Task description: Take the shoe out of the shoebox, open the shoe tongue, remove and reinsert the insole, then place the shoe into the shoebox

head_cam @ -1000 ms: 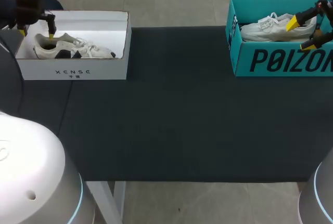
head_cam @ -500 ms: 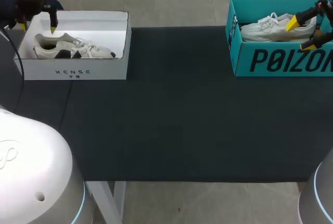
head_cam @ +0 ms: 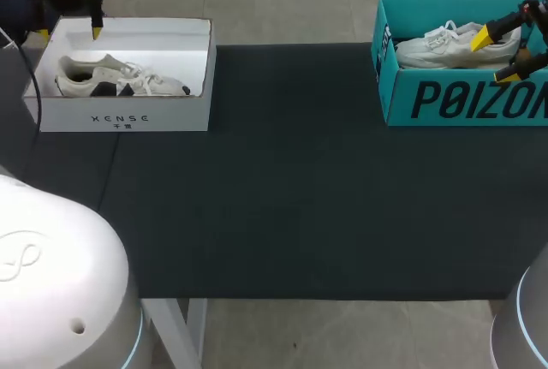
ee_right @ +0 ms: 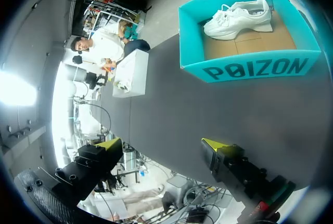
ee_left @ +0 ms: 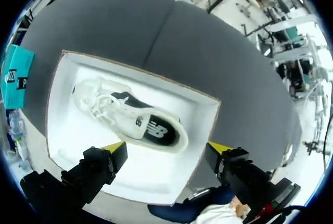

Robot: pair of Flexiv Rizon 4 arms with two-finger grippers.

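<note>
A white shoebox stands at the table's far left, holding a cream shoe with dark patches. My left gripper hangs open above the box's back left corner, near the shoe's heel, holding nothing. In the left wrist view the shoe sits upright in the white box, below the open gripper. At the far right, a white shoe lies in a teal shoebox. My right gripper is open and empty high up in front of that box. In the right wrist view the teal box and its shoe lie well ahead of that gripper.
A dark mat covers the table between the two boxes. The white box shows small in the right wrist view, beyond the teal one.
My left gripper has lifted up and back from the shoe's heel inside the white box to above the box's rear corner. The right arm has not moved.
</note>
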